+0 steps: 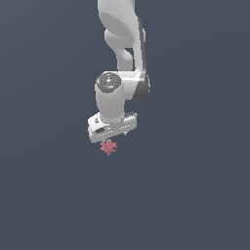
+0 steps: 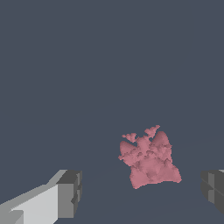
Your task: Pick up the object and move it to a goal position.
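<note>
Overhead, the white Panda arm (image 1: 122,44) reaches down from the top of the exterior view, its wrist turned so the hand hangs just above the dark bench (image 1: 195,195). Below that hand sit the jaws (image 2: 140,192), standing wide apart: the wrist view shows one grey pad (image 2: 69,194) at one edge of the frame and the other pad (image 2: 213,190) at the opposite edge, with open space between. Smallest of all is the object (image 1: 108,146), a pinkish-red lumpy cluster with little knobs and prongs, lying on the bench directly under the hand and within the gap, though nearer one pad than the other.

Judging by this, the step in hand is the final descent and close. To do it well, the hand should probably shift slightly so the cluster sits midway between the pads, then go straight down until the pads flank its thickest part rather than its thin prongs. Closing slowly seems wise, since so irregular a shape could twist or squirt out sideways if caught off-centre. No goal marker shows in either view.
</note>
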Robot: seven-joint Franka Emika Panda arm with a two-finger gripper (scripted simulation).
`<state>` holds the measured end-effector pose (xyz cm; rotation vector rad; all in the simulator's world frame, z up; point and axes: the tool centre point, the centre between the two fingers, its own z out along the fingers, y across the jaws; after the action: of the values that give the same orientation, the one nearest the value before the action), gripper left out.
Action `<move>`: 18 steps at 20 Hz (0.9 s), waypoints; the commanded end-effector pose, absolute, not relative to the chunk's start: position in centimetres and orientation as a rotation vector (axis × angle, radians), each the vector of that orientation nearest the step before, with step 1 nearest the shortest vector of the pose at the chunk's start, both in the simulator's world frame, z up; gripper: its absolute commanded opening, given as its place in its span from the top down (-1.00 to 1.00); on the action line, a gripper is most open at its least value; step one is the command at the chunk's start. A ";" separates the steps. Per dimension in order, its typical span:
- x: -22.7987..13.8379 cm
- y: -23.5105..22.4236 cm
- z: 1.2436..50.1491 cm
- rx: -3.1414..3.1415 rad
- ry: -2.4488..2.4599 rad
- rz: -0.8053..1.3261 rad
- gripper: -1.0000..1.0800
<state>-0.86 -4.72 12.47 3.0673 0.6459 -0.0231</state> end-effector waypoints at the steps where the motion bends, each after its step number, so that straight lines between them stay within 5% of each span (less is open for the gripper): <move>1: -0.9 -5.4 11.9 3.048 0.736 -0.020 -0.92; 18: -1.3 -8.2 9.2 2.930 1.134 -0.001 -0.92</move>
<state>-1.31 -8.09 9.33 2.9369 1.1140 -0.0029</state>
